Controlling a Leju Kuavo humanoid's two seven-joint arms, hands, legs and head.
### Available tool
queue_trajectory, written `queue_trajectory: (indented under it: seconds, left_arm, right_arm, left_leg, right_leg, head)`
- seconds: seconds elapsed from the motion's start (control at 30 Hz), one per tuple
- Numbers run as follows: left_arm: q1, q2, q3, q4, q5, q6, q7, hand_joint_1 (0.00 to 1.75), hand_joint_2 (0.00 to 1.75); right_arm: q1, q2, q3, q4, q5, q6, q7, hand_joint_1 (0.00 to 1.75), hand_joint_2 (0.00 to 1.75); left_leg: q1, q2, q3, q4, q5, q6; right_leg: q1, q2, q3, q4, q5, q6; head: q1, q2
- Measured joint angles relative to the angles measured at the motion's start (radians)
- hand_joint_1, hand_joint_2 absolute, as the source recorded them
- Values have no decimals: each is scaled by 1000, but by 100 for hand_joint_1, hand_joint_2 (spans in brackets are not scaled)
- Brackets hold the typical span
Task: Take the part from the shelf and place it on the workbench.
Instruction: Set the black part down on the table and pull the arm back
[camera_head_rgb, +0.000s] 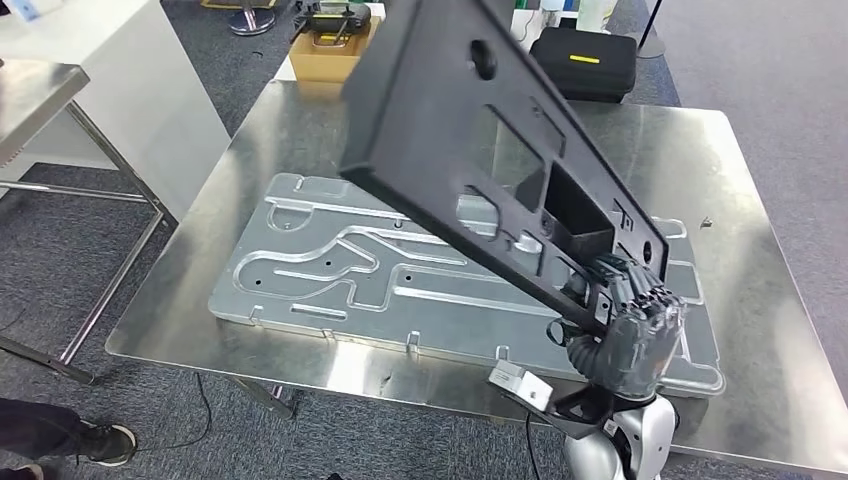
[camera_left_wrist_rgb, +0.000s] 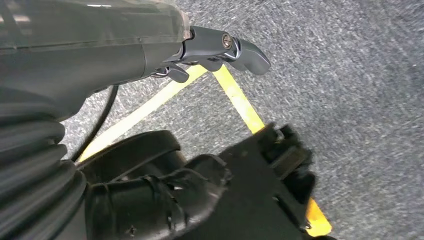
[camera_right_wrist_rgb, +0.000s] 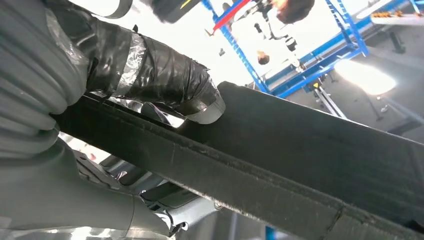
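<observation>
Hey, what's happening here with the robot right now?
The robot's right hand grips one end of a long black panel with cut-outs, holding it tilted above the steel workbench. A flat silver machined plate already lies there. The left hand hangs over carpet, holding nothing.

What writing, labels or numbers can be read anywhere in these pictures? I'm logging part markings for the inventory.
None can be read.
Black case behind the workbench: a yellow label, too small to read.
Black part held by the right robot hand: no marking shows.
Grey plate on the workbench: no marking shows.
</observation>
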Motion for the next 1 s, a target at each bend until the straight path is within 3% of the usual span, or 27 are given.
queue_trajectory:
  seconds: [0.07,0.13,0.2,0.3,0.33,0.4,0.47,0.5,0.57,0.63,0.67,0.8,0.87,0.93,0.97,1.0]
  left_arm:
    - [-4,0,-8,0,-9,-1,9,0,0]
    - [-14,-1,-18,0,-20,-5,17,0,0]
    - [-23,-3,-28,0,-29,-10,26,0,0]
    - [-28,-5,-44,0,-34,-18,36,0,0]
    - [-30,-7,-49,0,-36,-20,39,0,0]
    - [-35,-9,-59,0,-39,-22,43,0,0]
    - [-38,-10,-68,0,-39,-26,48,0,0]
    - [-39,-10,-72,0,-40,-29,50,0,0]
    - [-40,-11,-78,0,-39,-34,52,0,0]
    - [-41,-13,-87,0,-37,-36,54,0,0]
    - [-41,-14,-90,0,-35,-36,55,0,0]
    - [-36,-14,-96,0,-27,-37,58,0,0]
    - [-36,-14,-97,0,-25,-37,58,0,0]
    - [-35,-14,-98,0,-24,-36,58,0,0]
    - [-34,-14,-99,0,-23,-36,58,0,0]
    - [-33,-14,-100,0,-21,-36,58,0,0]
  right_arm:
    - [-35,0,-2,20,127,0,32,170,175]
    - [-85,-1,-2,49,278,0,80,170,175]
    - [-137,-6,4,84,411,0,155,168,175]
    - [-228,-59,60,149,476,0,347,168,175]
    - [-272,-91,98,180,478,1,436,168,175]
    - [-377,-165,209,258,479,9,634,170,175]
    - [-472,-228,353,350,479,27,798,171,175]
    - [-510,-251,426,398,479,36,846,171,175]
    - [-561,-278,546,488,479,45,883,170,175]
    - [-590,-287,621,571,479,47,888,168,175]
    - [-599,-289,645,608,479,48,888,168,175]
    - [-617,-292,702,738,479,54,874,167,175]
    - [-624,-294,716,789,479,57,859,166,175]
    - [-628,-296,728,831,479,57,847,167,175]
    - [-628,-296,731,850,479,57,837,167,175]
    - [-627,-297,734,868,479,56,825,168,175]
  left_leg:
    - [-1,0,40,-104,76,9]
    - [-6,1,91,-221,125,21]
    - [-10,-1,107,-263,127,26]
    - [-5,-2,114,-283,134,36]
    - [-3,-1,118,-290,138,41]
    - [-2,1,121,-293,139,46]
    - [-3,3,121,-291,138,47]
    - [-2,4,121,-290,137,47]
    - [0,1,122,-283,132,44]
    - [-1,-5,118,-274,126,37]
    - [-2,-9,115,-271,125,32]
    - [-3,-13,106,-263,117,13]
    - [-1,-9,76,-195,77,5]
    - [-1,-5,13,-65,21,1]
    - [0,-4,-17,-12,8,1]
    - [0,-3,-32,9,12,1]
  right_leg:
    - [3,4,7,0,-4,0]
    - [6,7,9,1,-8,4]
    - [7,6,7,0,-7,14]
    - [5,3,4,6,-13,30]
    - [5,2,-8,32,-29,35]
    - [2,0,-64,141,-78,43]
    - [0,0,-121,242,-104,48]
    - [-2,0,-131,249,-90,50]
    - [-7,0,-97,158,-20,52]
    - [-8,1,-50,48,23,50]
    - [-7,2,-38,19,26,47]
    - [-6,3,-30,2,23,26]
    - [-8,3,-25,-4,25,15]
    - [-5,3,-22,-5,24,9]
    - [-4,3,-21,-4,22,7]
    - [-3,3,-20,-4,21,6]
  head:
    - [0,0]
    - [0,0]
    - [0,0]
    - [0,0]
    - [1,0]
    - [1,0]
    - [1,0]
    - [1,0]
    - [1,0]
    - [1,0]
    - [0,0]
    - [0,0]
    - [0,0]
    - [0,0]
    - [0,0]
    - [0,0]
